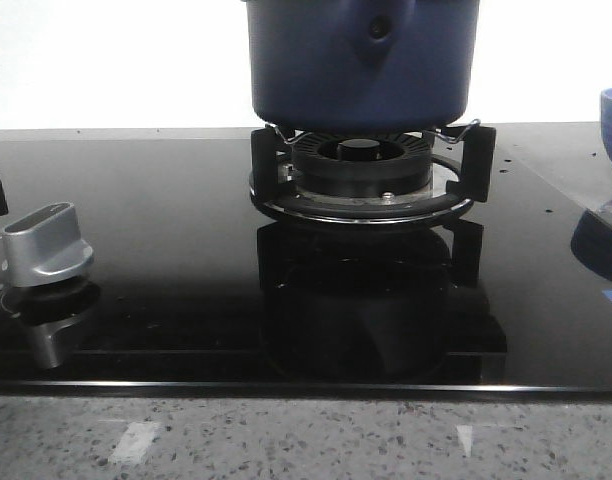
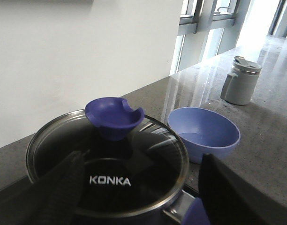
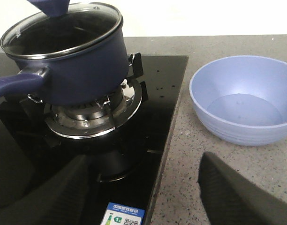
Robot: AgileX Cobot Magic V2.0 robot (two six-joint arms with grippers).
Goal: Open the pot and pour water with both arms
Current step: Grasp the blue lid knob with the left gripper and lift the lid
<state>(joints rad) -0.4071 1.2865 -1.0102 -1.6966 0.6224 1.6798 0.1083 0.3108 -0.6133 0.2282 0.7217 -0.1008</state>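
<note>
The dark navy pot [image 1: 358, 60] stands on the gas burner [image 1: 361, 175]. Its glass lid [image 2: 106, 168], marked KONKA, is on, with a blue cup-shaped knob [image 2: 114, 116]. The pot [image 3: 71, 58] has a long blue handle [image 3: 12, 84]. My left gripper [image 2: 139, 164] hovers open above the lid, one finger over the glass, the other [image 2: 223, 192] past the rim, nothing held. My right gripper [image 3: 141, 176] is open above the hob's right edge, empty. Neither gripper appears in the front view.
A lighter blue bowl [image 3: 244, 101] with a little water sits on the speckled counter to the right of the hob [image 1: 286, 300]. A silver control knob [image 1: 46, 245] is at the hob's left. A grey lidded jar [image 2: 239, 80] stands beyond the bowl.
</note>
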